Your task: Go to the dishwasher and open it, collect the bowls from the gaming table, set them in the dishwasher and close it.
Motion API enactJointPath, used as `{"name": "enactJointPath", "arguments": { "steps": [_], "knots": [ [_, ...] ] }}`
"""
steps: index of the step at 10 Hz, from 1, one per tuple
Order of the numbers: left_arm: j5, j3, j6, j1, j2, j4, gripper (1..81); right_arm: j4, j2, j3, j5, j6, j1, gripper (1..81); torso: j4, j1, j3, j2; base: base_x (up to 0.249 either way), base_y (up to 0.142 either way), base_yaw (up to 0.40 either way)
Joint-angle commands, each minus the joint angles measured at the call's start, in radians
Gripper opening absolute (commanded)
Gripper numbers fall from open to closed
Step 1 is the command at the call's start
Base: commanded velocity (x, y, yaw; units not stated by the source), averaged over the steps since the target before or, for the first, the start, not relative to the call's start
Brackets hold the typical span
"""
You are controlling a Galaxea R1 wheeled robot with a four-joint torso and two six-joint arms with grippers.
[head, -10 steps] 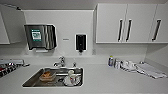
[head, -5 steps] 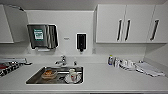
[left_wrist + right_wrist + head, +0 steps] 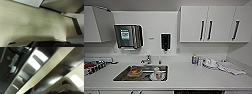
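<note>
White wall cabinets [image 3: 207, 23] at upper right carried black handles; the tabletop [image 3: 196, 75] was white, the sink [image 3: 142, 73] steel-grey, the soap dispenser [image 3: 165, 41] black.

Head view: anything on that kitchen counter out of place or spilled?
No spill visible. The sink holds unwashed dishes, and loose papers or cloths lie scattered on the counter at the right, beside a small bottle. Nothing looks damaged.

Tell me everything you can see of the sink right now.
The sink is a rectangular, metal-looking basin set into the white counter, below the wall towel dispenser. A shiny tap stands at its back edge. Inside lie dirty dishes: a brownish bowl-like item toward the left and a pale cup or jar on a plate toward the right. Whether it holds water cannot be told.
</note>
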Motion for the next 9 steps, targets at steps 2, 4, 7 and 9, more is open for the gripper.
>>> {"name": "enactJointPath", "arguments": {
  "steps": [2,4,7,9],
  "knots": [
    [0.038,0.016,0.000,-0.072,-0.012,0.008,81.1,-0.016,-0.020,-0.030,-0.103,-0.021,0.057,81.1,0.000,0.000,0.000,0.000,-0.078,0.000,0.000],
    [0.038,0.013,0.000,-0.072,-0.011,0.008,81.1,-0.016,-0.003,-0.058,-0.103,-0.040,0.048,81.1,0.000,0.001,0.000,0.000,-0.093,0.000,0.000],
    [0.038,0.015,0.000,-0.071,-0.011,0.008,81.1,-0.016,0.000,-0.067,-0.105,-0.073,0.045,81.1,0.000,0.001,-0.001,0.000,-0.060,0.000,0.000],
    [0.038,0.012,0.000,-0.069,-0.012,0.008,81.1,-0.018,0.020,-0.073,-0.106,-0.132,0.037,81.1,0.000,-0.001,0.000,0.000,0.000,0.000,0.000]
  ]
}}
